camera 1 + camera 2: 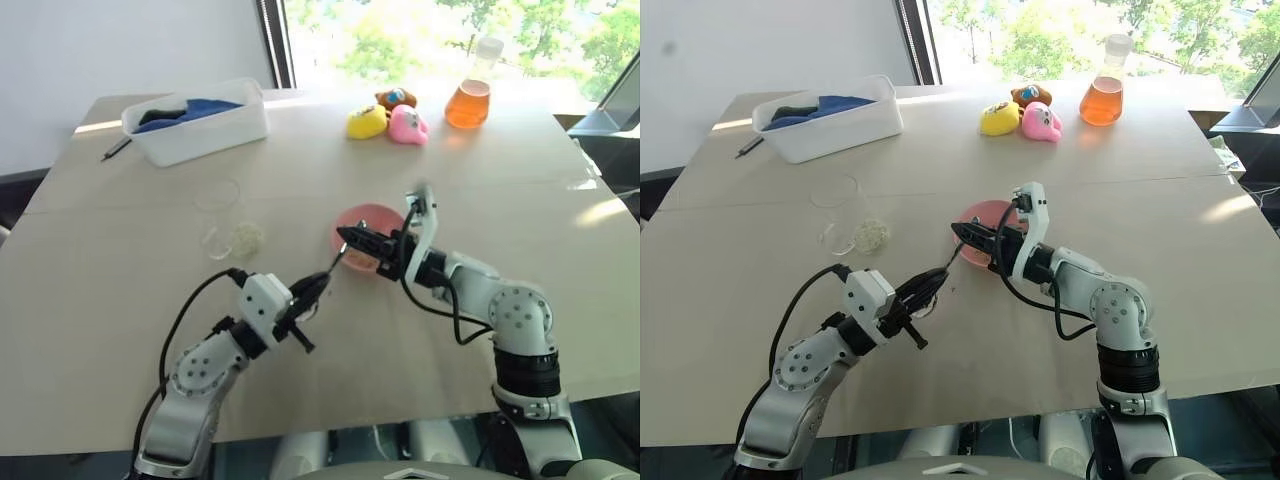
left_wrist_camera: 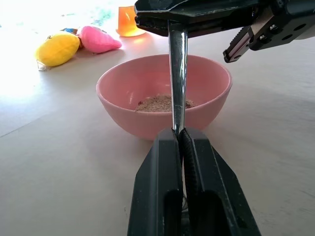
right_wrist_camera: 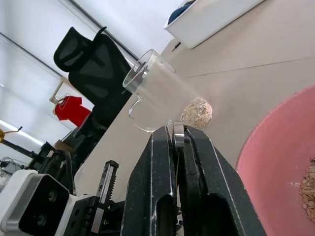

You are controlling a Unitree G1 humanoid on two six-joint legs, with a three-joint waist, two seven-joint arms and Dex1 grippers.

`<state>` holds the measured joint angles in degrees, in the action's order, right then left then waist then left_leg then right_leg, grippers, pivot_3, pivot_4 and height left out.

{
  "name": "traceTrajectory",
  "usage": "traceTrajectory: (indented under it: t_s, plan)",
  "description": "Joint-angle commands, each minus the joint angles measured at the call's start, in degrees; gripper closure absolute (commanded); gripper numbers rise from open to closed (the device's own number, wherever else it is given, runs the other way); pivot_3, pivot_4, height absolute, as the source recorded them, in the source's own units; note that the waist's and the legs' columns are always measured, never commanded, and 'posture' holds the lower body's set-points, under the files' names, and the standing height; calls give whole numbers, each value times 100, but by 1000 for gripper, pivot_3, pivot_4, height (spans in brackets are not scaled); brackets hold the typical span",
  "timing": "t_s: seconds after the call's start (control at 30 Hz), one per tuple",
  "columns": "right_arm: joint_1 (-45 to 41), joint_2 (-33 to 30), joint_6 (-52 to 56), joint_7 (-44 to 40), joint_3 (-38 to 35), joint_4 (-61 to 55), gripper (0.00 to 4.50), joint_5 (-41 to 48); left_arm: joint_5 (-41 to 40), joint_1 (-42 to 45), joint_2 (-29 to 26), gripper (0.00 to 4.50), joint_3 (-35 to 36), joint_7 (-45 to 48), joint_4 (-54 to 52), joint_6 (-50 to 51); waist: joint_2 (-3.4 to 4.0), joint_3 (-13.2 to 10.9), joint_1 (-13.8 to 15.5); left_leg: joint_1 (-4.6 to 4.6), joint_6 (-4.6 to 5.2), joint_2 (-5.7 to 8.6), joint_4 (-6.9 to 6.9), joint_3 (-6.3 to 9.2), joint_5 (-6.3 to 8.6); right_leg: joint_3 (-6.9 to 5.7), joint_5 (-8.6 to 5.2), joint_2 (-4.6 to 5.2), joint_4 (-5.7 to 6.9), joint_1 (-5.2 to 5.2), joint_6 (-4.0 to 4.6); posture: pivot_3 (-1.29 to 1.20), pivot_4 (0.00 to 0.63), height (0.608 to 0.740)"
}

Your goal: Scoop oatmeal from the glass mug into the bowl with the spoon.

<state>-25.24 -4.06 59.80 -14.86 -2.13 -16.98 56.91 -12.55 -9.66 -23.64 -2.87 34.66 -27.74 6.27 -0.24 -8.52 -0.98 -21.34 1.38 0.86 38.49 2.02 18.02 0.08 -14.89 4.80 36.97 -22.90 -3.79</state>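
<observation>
Both tools pinch the spoon (image 2: pixel 177 73) at mid-frame, left tool (image 2: pixel 181 135) at one end, right tool (image 1: pixel 347 238) at the other, over the pink bowl (image 2: pixel 118 105). Oatmeal (image 2: pixel 157 103) lies inside. The glass mug (image 1: pixel 836 210) sits center-left on the desk (image 1: pixel 120 270). Pulling apart could bend or drop it.

Silver-white jointed arms, black cables, black grippers
</observation>
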Motion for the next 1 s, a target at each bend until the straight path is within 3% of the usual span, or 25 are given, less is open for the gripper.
traceTrajectory:
  t_s: [0.03,0.53,0.57,0.6,0.77,1.0]
  plan:
    - [-32,-16,-98,-22,-94,-131,4456,112,-108,28,-31,4500,226,-167,-262,144,0,0,0,0,0,0,0,0,0,0,0,0,0,0,0,0,150,740]
    - [20,-41,-112,8,0,-175,4456,84,-477,21,-13,4500,508,-195,-198,340,0,0,-1,0,0,-1,0,-2,0,3,0,-2,2,-2,0,0,150,740]
    - [10,-43,-118,9,-6,-162,4500,84,-506,2,-19,3778,518,-171,-176,314,0,0,-1,0,0,-1,0,-2,0,4,0,-2,1,-3,0,0,150,740]
    - [1,-44,-121,10,-11,-152,4500,86,-493,-19,-20,3555,519,-156,-150,270,0,0,1,0,0,-2,0,-2,0,3,0,-2,2,-3,0,0,150,740]
    - [-37,-25,-89,74,-52,-154,4500,157,-285,-199,15,1414,536,-283,-176,37,0,0,1,0,0,-1,0,-3,0,5,0,-2,1,-3,0,0,150,740]
    - [-237,-62,1,297,-378,-63,4500,409,-39,-1142,318,1414,877,-929,-1212,-274,0,0,-1,-40,-1,-5,7,-7,-1,12,0,-2,11,-45,0,0,150,740]
